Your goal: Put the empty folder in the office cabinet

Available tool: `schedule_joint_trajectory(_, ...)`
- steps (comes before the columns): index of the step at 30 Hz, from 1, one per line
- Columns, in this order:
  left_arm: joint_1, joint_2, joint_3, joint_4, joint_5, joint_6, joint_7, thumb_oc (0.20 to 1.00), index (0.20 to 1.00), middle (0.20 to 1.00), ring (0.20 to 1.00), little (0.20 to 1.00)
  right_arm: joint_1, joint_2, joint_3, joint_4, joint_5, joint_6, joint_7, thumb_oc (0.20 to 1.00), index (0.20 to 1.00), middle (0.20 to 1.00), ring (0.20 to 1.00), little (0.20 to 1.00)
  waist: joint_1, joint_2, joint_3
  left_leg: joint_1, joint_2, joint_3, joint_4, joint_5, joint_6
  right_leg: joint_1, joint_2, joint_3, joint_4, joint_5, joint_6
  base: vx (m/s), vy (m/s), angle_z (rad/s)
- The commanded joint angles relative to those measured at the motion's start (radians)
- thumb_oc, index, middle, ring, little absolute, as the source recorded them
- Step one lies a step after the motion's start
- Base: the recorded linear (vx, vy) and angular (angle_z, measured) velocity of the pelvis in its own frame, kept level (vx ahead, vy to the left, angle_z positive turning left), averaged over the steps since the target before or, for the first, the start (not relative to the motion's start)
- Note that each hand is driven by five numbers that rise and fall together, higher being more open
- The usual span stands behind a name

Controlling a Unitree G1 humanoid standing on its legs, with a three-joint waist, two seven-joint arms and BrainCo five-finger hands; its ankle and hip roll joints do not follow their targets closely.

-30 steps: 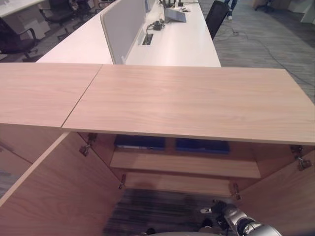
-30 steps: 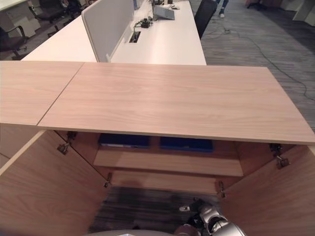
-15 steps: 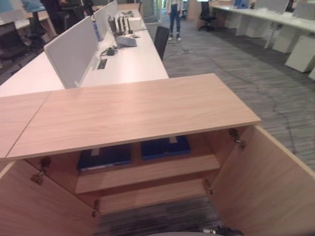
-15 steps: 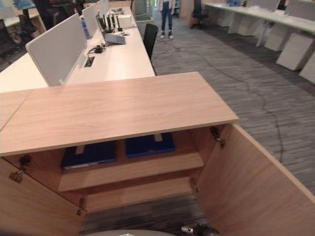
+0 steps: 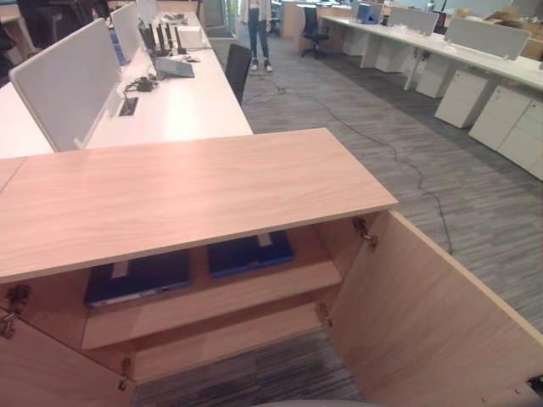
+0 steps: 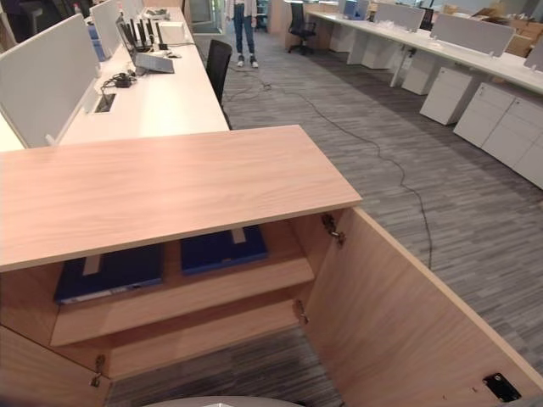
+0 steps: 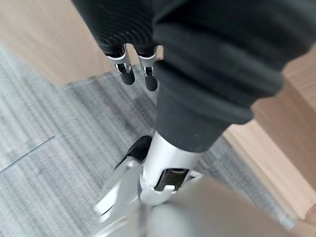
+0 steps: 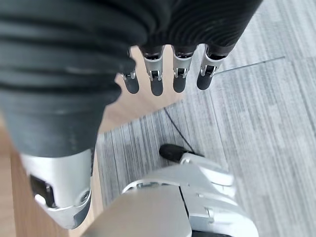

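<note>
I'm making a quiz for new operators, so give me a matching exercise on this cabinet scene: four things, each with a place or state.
Things:
1. blue folders
2. right cabinet door
3. black office chair
4. person

Places or states:
A. swung wide open
B. standing far down the aisle
C. lying flat on the upper shelf
D. pushed up to the white desk

Pairs: 1-C, 2-A, 3-D, 4-B

Matt wood-grain cabinet (image 5: 195, 191), matt blue folders (image 5: 249, 252), ribbed grey carpet (image 5: 441, 182)

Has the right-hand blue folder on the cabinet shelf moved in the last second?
No. The blue folder still lies on the upper shelf beside the other folder; the camera turned, not the folder.
</note>
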Motion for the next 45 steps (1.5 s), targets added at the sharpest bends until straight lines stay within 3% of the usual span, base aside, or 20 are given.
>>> schedule_joint_trajectory(1,0.019,-0.048,0.087,0.084,-0.045,0.003,-0.006,1.0,1.0,1.0,1.0,1.0,-0.076,-0.005,-0.021,0.077,0.057,-0.024,-0.012,1.0,1.0,1.0,1.0,1.0,-0.016,-0.02,0.041,-0.116,0.038,-0.13,0.13,0.0,-0.013,0.016,0.066,0.057,0.0,-0.097,-0.023,-0.12,-0.175,-0.3)
schedule_joint_trajectory(2,0.031,-0.053,0.11,0.096,-0.076,0.003,-0.001,1.0,1.0,1.0,1.0,1.0,-0.075,-0.013,-0.017,0.082,0.054,-0.023,-0.008,1.0,1.0,1.0,1.0,1.0,0.002,-0.034,0.065,-0.152,-0.022,-0.251,0.215,-0.063,0.015,0.012,0.072,0.091,0.0,-0.09,-0.031,-0.1,-0.091,-0.55)
schedule_joint_trajectory(3,0.031,-0.053,0.11,0.096,-0.076,0.003,-0.001,1.0,1.0,1.0,1.0,1.0,-0.075,-0.012,-0.017,0.082,0.054,-0.023,-0.008,1.0,1.0,1.0,1.0,1.0,0.0,-0.035,0.062,-0.157,-0.024,-0.253,0.215,-0.061,0.016,0.008,0.07,0.089,0.0,-0.089,-0.031,-0.1,-0.064,-0.92)
schedule_joint_trajectory(5,0.023,-0.058,0.119,0.094,-0.11,-0.008,0.008,1.0,1.0,1.0,1.0,1.0,-0.07,-0.024,-0.026,0.09,0.059,-0.028,-0.014,1.0,1.0,1.0,1.0,1.0,0.021,-0.046,0.076,-0.192,-0.13,-0.392,0.312,-0.127,0.052,0.007,0.078,0.134,0.0,-0.079,-0.036,-0.06,-0.026,-1.36)
schedule_joint_trajectory(6,0.006,-0.06,0.108,0.086,-0.129,-0.013,0.013,1.0,1.0,1.0,1.0,1.0,-0.066,-0.037,-0.038,0.1,0.062,-0.028,-0.017,1.0,1.0,1.0,1.0,1.0,0.025,-0.048,0.083,-0.212,-0.21,-0.472,0.371,-0.174,0.075,0.009,0.093,0.171,0.0,-0.071,-0.036,-0.05,-0.01,-1.23)
schedule_joint_trajectory(8,0.001,-0.058,0.106,0.083,-0.136,-0.014,0.013,1.0,1.0,1.0,1.0,1.0,-0.062,-0.046,-0.048,0.103,0.065,-0.029,-0.02,1.0,1.0,1.0,1.0,1.0,0.018,-0.045,0.079,-0.21,-0.236,-0.486,0.365,-0.189,0.083,0.005,0.097,0.183,0.0,-0.069,-0.031,-0.03,0.044,-0.94)
schedule_joint_trajectory(11,-0.012,-0.048,0.104,0.078,-0.115,-0.02,0.011,1.0,1.0,1.0,1.0,1.0,-0.033,-0.08,-0.09,0.108,0.049,-0.022,-0.018,1.0,1.0,1.0,1.0,1.0,-0.021,-0.022,0.042,-0.102,-0.218,-0.389,0.212,-0.208,0.077,-0.02,0.115,0.238,0.0,-0.034,-0.003,-0.06,0.168,-0.81)
schedule_joint_trajectory(14,-0.03,-0.042,0.098,0.066,-0.112,-0.024,0.021,1.0,1.0,1.0,1.0,1.0,-0.029,-0.093,-0.104,0.104,0.04,-0.018,-0.022,1.0,1.0,1.0,1.0,1.0,-0.036,-0.023,0.031,-0.079,-0.231,-0.354,0.131,-0.176,0.079,-0.059,0.09,0.247,0.0,0.005,0.022,-0.13,0.175,-0.85)
schedule_joint_trajectory(17,-0.121,-0.005,0.059,0.013,-0.113,-0.033,0.034,1.0,1.0,1.0,1.0,1.0,-0.042,-0.111,-0.11,0.094,0.014,-0.004,-0.023,1.0,1.0,1.0,1.0,1.0,-0.064,-0.03,0.043,-0.053,-0.273,-0.306,0.002,-0.118,0.102,-0.141,0.036,0.248,0.029,0.061,0.064,-0.21,0.193,-0.4)
schedule_joint_trajectory(26,-0.126,-0.004,0.016,0.038,-0.039,-0.029,0.022,1.0,1.0,1.0,1.0,1.0,-0.033,-0.119,-0.135,0.058,-0.015,0.002,-0.041,1.0,1.0,1.0,1.0,1.0,-0.096,-0.035,0.08,-0.018,-0.327,-0.259,-0.082,-0.084,0.13,-0.206,-0.013,0.265,0.067,0.081,0.095,-0.1,0.113,-0.19)
schedule_joint_trajectory(28,-0.117,0.0,0.018,0.047,-0.027,-0.03,0.014,1.0,1.0,1.0,1.0,1.0,-0.026,-0.121,-0.148,0.048,-0.016,0.003,-0.046,1.0,1.0,1.0,1.0,1.0,-0.098,-0.037,0.096,-0.016,-0.333,-0.244,-0.082,-0.087,0.133,-0.231,-0.031,0.245,0.098,0.076,0.097,-0.16,0.103,-0.27)
schedule_joint_trajectory(29,-0.106,0.003,0.03,0.066,-0.016,-0.024,0.007,1.0,1.0,1.0,1.0,1.0,-0.026,-0.132,-0.164,0.038,-0.018,0.002,-0.056,1.0,1.0,1.0,1.0,1.0,-0.073,-0.026,0.129,-0.01,-0.313,-0.204,-0.082,-0.088,0.131,-0.252,-0.108,0.076,0.152,0.054,0.082,-0.21,0.054,-0.22)
schedule_joint_trajectory(31,-0.088,0.011,0.05,0.076,-0.004,-0.016,0.004,1.0,1.0,1.0,1.0,1.0,-0.029,-0.144,-0.179,0.015,-0.014,0.0,-0.063,1.0,1.0,1.0,1.0,1.0,-0.054,-0.012,0.133,-0.013,-0.285,-0.178,-0.082,-0.087,0.119,-0.213,-0.202,-0.084,0.179,0.031,0.059,-0.16,0.005,-0.53)
schedule_joint_trajectory(36,-0.06,0.035,0.084,0.066,0.008,-0.016,0.006,1.0,1.0,1.0,1.0,1.0,-0.03,-0.192,-0.23,-0.109,-0.004,-0.013,-0.091,1.0,1.0,1.0,1.0,1.0,-0.046,-0.016,0.109,-0.017,-0.261,-0.165,-0.082,-0.084,0.118,-0.162,-0.29,-0.031,0.229,0.067,0.08,-0.02,-0.022,-0.48)
schedule_joint_trajectory(38,-0.055,0.042,0.092,0.069,0.012,-0.016,0.007,1.0,1.0,1.0,1.0,1.0,-0.039,-0.222,-0.248,-0.16,-0.006,-0.018,-0.103,1.0,1.0,1.0,1.0,1.0,-0.038,-0.031,0.088,-0.021,-0.27,-0.158,-0.082,-0.087,0.118,-0.13,-0.291,-0.05,0.2,0.083,0.094,0.03,-0.057,-0.15)
schedule_joint_trajectory(41,-0.049,0.056,0.121,0.07,0.002,-0.015,0.011,1.0,1.0,1.0,1.0,1.0,-0.069,-0.261,-0.253,-0.221,-0.026,-0.019,-0.121,1.0,1.0,1.0,1.0,1.0,-0.017,-0.065,0.065,-0.017,-0.277,-0.149,-0.082,-0.091,0.114,-0.096,-0.255,-0.083,0.13,0.081,0.113,0.06,-0.121,-0.31)
schedule_joint_trajectory(45,-0.039,0.052,0.143,0.052,-0.017,-0.017,0.02,1.0,1.0,1.0,1.0,1.0,-0.112,-0.321,-0.229,-0.301,-0.068,-0.016,-0.133,1.0,1.0,1.0,1.0,1.0,-0.007,-0.071,0.054,-0.013,-0.254,-0.137,-0.082,-0.079,0.1,-0.079,-0.213,-0.074,0.057,0.094,0.115,0.01,-0.092,-0.23)
